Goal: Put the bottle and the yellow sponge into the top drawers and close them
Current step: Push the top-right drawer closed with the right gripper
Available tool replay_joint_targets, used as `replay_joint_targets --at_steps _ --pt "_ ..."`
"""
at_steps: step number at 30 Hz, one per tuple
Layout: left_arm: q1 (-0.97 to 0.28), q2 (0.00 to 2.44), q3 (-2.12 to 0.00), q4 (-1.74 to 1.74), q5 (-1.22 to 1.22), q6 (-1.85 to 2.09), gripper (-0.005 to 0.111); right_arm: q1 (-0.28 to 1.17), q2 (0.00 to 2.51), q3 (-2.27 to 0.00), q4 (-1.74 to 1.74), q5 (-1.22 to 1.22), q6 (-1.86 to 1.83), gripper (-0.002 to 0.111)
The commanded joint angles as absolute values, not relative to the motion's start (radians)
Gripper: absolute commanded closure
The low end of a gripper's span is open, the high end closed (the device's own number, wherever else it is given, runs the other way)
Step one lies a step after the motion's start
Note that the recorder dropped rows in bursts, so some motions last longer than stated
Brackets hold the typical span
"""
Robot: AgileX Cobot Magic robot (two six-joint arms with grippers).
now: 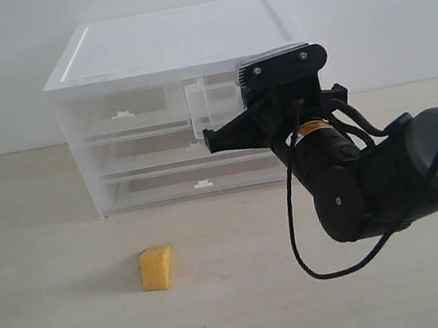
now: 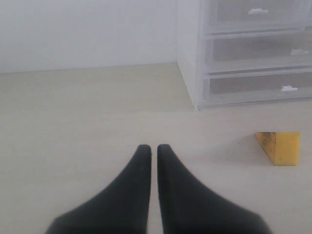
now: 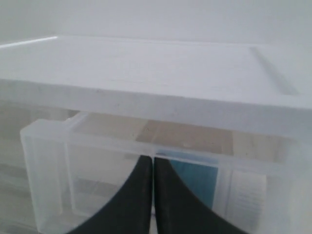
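Observation:
The yellow sponge (image 1: pixel 156 268) lies on the table in front of the cabinet's left half, and shows too in the left wrist view (image 2: pixel 280 146). The right top drawer (image 1: pixel 210 103) stands pulled out. Through its clear front wall (image 3: pixel 97 180) I see the teal bottle (image 3: pixel 197 183) with its white label inside. My right gripper (image 3: pixel 154 158) is shut, its tips against the upper edge of that front wall; its black fingers (image 1: pixel 214 139) show beside the drawer. The left top drawer (image 1: pixel 125 112) is closed. My left gripper (image 2: pixel 152 146) is shut and empty, well above the table, left of the sponge.
The white-topped cabinet (image 1: pixel 176 42) stands at the back against a white wall, with two full-width clear drawers (image 1: pixel 197 180) closed below the top ones. The right arm's dark body (image 1: pixel 386 180) and its looping cable (image 1: pixel 325 268) occupy the table's right side.

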State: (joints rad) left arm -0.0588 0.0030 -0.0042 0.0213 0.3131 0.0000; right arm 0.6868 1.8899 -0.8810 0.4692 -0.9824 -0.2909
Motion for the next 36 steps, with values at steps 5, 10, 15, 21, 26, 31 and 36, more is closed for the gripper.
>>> replay_joint_targets --at_steps 5,10,15,21,26,31,36 --pt "-0.068 0.000 0.000 0.019 0.305 -0.007 0.103 0.638 1.906 -0.909 0.446 -1.022 -0.272 0.108" --pt "-0.068 0.000 0.000 0.019 0.305 -0.007 0.103 0.638 1.906 -0.931 0.436 -1.030 -0.272 0.108" --pt "-0.068 0.000 0.000 0.019 0.305 -0.007 0.103 0.638 1.908 -0.990 0.436 -0.968 -0.283 0.108" --pt "-0.068 0.000 0.000 0.019 0.305 -0.007 0.103 0.638 1.908 -1.002 0.438 -0.961 -0.290 0.108" --pt "-0.068 0.000 0.000 0.019 0.305 -0.007 0.103 0.638 1.905 -1.000 0.438 -0.935 -0.290 0.108" --pt "-0.068 0.000 0.000 0.019 0.305 -0.007 0.103 0.638 1.827 -1.000 0.438 -0.668 -0.392 0.108" --pt "-0.068 0.000 0.000 0.019 0.305 -0.007 0.103 0.638 1.703 -1.000 0.476 -0.353 -0.665 0.108"
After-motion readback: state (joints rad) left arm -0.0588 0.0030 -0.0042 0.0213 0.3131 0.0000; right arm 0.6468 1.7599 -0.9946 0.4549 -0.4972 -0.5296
